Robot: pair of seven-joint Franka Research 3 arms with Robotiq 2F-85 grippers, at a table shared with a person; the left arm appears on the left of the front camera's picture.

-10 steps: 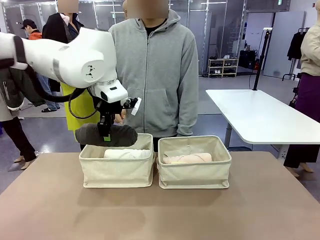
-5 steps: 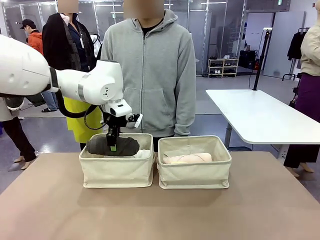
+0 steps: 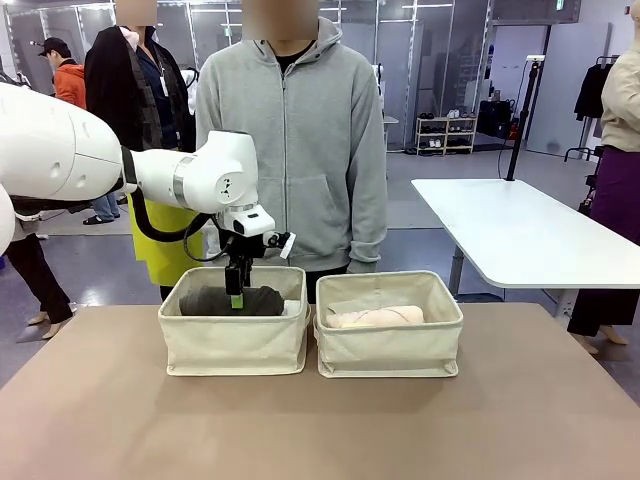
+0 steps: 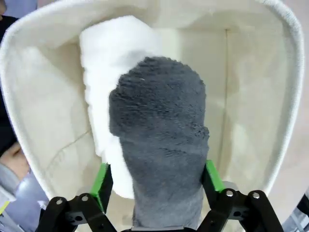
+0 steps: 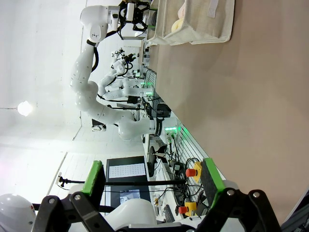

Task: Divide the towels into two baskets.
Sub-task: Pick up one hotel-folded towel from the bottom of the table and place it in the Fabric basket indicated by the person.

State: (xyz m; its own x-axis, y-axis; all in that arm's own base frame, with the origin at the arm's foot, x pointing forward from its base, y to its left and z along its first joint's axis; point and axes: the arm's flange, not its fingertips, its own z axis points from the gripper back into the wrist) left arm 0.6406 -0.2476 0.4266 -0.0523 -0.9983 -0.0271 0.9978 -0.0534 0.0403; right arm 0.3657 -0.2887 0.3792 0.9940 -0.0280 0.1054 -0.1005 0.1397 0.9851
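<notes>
Brown tabletop [image 3: 320, 420] carries two cream baskets side by side, with a person in a grey hoodie [image 3: 290, 150] standing behind them. Inside the left basket [image 3: 235, 345], the left gripper [image 4: 155, 181] has its green pads open around the dark grey towel [image 4: 161, 145], which lies on the white towel [image 4: 108, 63]; most of the white roll is covered. The right basket [image 3: 390, 340] holds a pale pink towel [image 3: 375, 317], its lower half hidden by the rim. The right gripper [image 5: 152, 181] hangs spread apart and empty, well away from the baskets.
</notes>
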